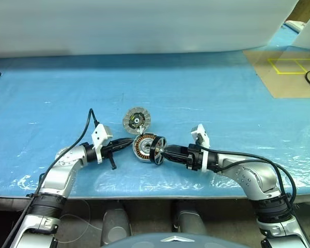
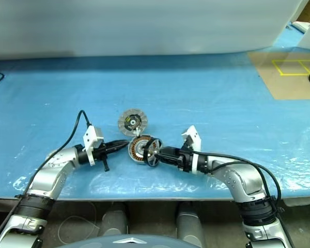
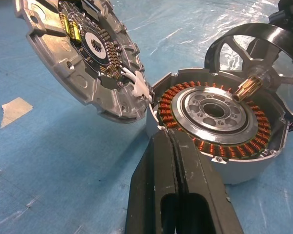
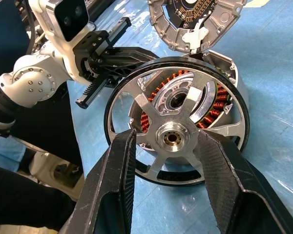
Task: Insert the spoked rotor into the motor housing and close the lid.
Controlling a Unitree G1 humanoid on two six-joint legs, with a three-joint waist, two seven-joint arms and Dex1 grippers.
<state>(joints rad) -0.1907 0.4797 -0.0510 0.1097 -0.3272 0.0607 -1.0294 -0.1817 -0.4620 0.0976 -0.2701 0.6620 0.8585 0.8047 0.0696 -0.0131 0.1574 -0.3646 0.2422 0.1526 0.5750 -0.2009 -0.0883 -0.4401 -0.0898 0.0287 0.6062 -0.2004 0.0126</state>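
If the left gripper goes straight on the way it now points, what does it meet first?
Most likely the rim of the motor housing. The shut left gripper points right at the housing's near wall and looks almost touching it, though the exact gap is hard to judge.

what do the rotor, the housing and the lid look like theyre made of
Spoked rotor: likely machined metal; bright silver spokes and hub, dark rim, brass-coloured toothed shaft end.
Motor housing: probably cast aluminium, matte silver wall; copper-coloured wire windings around a polished steel-looking hub.
Lid: dull grey cast-looking metal, with a dark circuit-like centre and yellow parts.
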